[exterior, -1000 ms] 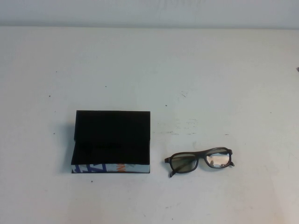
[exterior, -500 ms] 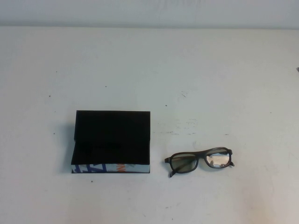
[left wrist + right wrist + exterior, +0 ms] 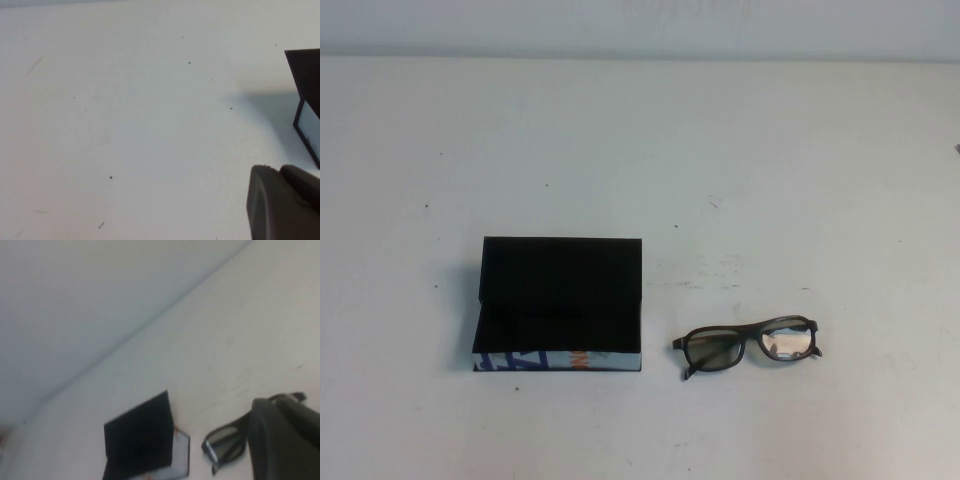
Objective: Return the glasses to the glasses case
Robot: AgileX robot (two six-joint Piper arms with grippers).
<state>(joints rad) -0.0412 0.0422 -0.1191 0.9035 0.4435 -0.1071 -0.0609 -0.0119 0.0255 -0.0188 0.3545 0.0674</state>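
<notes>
Glasses (image 3: 747, 343) sit on the table (image 3: 770, 160) just right of the glasses case (image 3: 558, 303), apart from it, lenses facing the robot and temples seemingly folded behind. Case lid stands open, propped up at the back, patterned front edge toward the robot. Neither arm shows in the high view, so nothing is grasped yet; step in hand looks like the approach to pick. Right gripper (image 3: 285, 440) shows only as a dark body in its wrist view, held above the table, away from the glasses; can't tell if its fingers are open or closed. Left gripper (image 3: 282, 202) is parked above the table, away from the case, finger state also can't tell. My call: use the right arm, descend square over the bridge, pinch the frame across its thin dimension, avoid the lenses. Lift clear of the case wall before traversing left, then lower flat into the open tray.
</notes>
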